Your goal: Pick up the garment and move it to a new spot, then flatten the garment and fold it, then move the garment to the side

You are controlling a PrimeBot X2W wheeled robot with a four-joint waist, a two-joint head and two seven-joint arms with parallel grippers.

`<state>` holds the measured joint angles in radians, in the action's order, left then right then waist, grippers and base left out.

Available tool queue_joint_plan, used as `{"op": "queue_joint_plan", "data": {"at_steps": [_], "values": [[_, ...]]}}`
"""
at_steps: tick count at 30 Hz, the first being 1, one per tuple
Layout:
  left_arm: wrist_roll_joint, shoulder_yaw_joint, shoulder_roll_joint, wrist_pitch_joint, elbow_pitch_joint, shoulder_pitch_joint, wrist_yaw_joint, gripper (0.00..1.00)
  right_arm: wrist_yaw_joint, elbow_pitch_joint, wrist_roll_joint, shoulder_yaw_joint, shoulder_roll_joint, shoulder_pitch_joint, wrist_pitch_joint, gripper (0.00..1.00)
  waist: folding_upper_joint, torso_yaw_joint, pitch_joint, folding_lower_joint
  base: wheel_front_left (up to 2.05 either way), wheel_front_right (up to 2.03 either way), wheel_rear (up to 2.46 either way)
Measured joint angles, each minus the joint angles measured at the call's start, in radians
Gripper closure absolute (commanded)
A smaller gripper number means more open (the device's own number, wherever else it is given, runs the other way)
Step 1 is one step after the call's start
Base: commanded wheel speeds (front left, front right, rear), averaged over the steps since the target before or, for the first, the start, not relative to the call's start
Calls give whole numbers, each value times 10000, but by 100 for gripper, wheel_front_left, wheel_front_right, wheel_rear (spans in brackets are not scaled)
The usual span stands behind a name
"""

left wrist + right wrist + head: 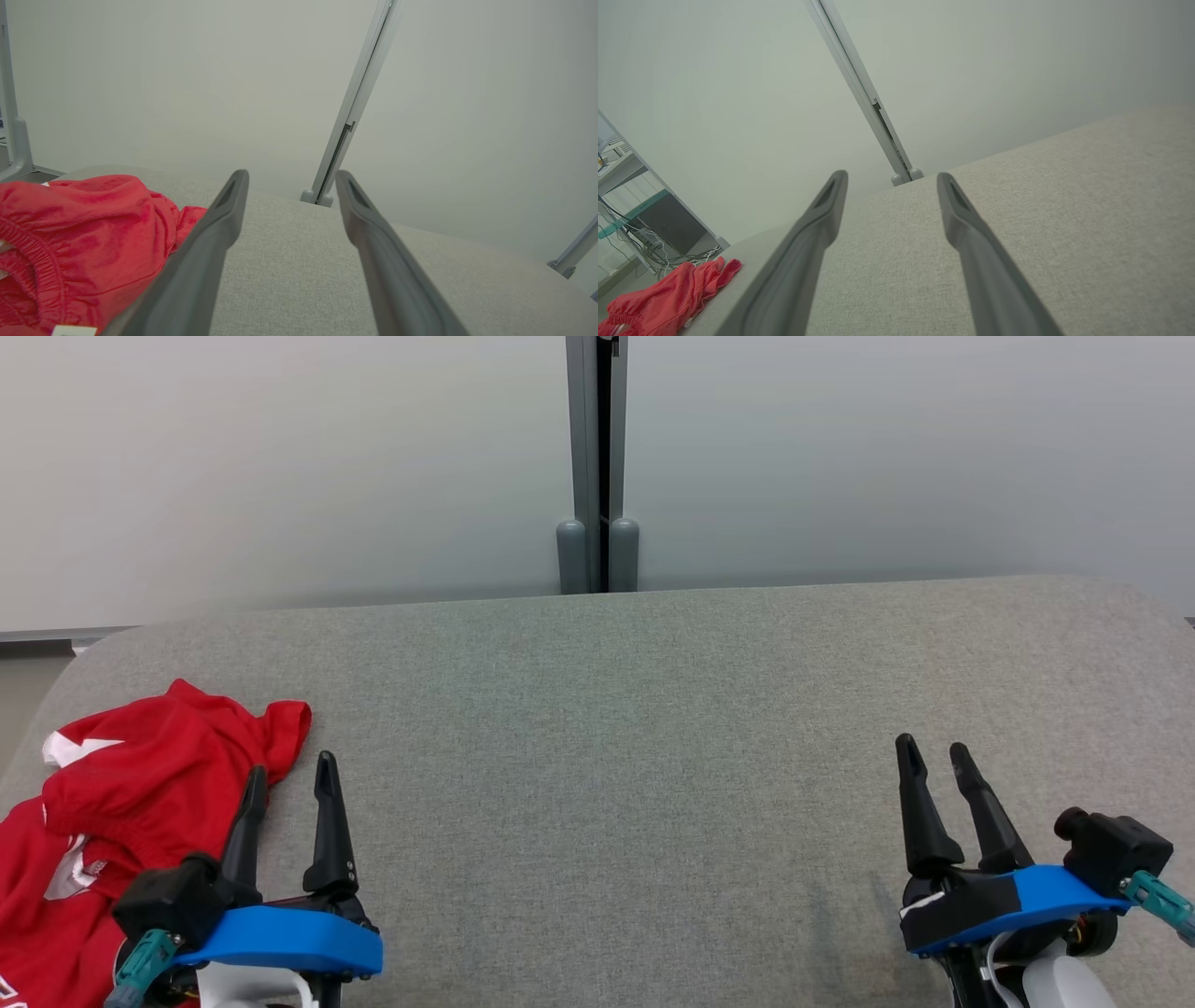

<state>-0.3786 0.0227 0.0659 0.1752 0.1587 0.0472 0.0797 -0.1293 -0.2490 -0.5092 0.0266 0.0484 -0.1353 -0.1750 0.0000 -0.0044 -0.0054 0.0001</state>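
A crumpled red garment point(140, 784) with white trim lies in a heap at the near left corner of the grey fabric table point(635, 728). My left gripper point(291, 767) hovers open at the heap's right edge, its left finger over the red cloth, nothing between the fingers. In the left wrist view the garment point(88, 238) bunches to the left of the open left gripper point(289, 179), showing an elastic hem. My right gripper point(934, 749) stands open and empty over bare table at the near right. The right wrist view shows the garment point(672, 294) far to the left of the right gripper point(889, 179).
A pale partition wall with a grey vertical post point(597, 467) stands right behind the table's far edge. The table's left corner is rounded, with floor beyond. A shelf with cables point(654, 233) stands past the table's left end.
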Motion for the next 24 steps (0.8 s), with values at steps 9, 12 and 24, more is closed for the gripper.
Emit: {"op": "queue_joint_plan", "data": {"at_steps": [9, 12, 24], "values": [[784, 81, 21, 207, 221, 1, -29, 0, 0, -199, 673, 50, 0, -53, -194, 0, 0, -18, -38, 0, 0, 0, 0], [1039, 121, 23, 259, 226, 2, -63, 0, 0, -222, 943, 71, 0, -102, -255, 0, 0, -23, -44, 0, 0, 0, 0], [1994, 205, 23, 485, 217, 5, -96, 0, -2, -213, 1764, 226, 2, -166, -483, 0, 0, -27, -59, 0, 0, 0, 0]]}}
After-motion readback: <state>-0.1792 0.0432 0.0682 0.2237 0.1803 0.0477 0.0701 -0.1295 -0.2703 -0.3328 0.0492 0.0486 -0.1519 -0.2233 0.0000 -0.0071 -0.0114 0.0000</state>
